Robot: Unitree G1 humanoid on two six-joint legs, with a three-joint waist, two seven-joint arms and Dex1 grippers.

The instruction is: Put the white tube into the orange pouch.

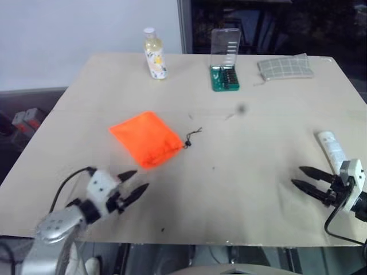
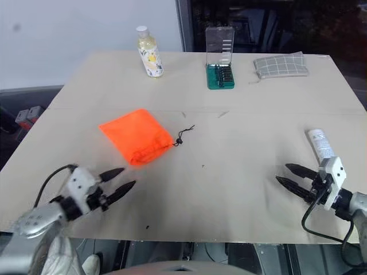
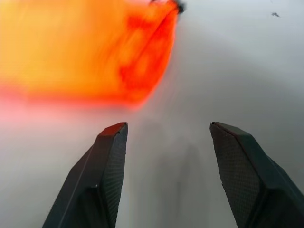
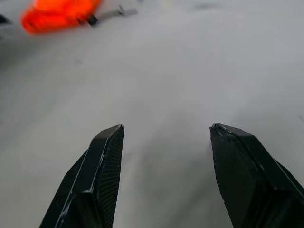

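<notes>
Bare table [image 1: 241, 166] lies open between pouch [image 1: 146, 138] and tube [image 1: 331, 148].

Right claw [image 4: 165, 130] agape over bare table [image 4: 190, 71]; orange pouch [image 4: 57, 14] beyond

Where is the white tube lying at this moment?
In the head views the white tube lies flat near the table's right edge, just beyond the right tool, far from the orange pouch.

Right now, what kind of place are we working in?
Probably a lab or workshop bench: a plain tan table, a green screwdriver-bit case standing open, and a staged orange pouch and white tube.
</notes>
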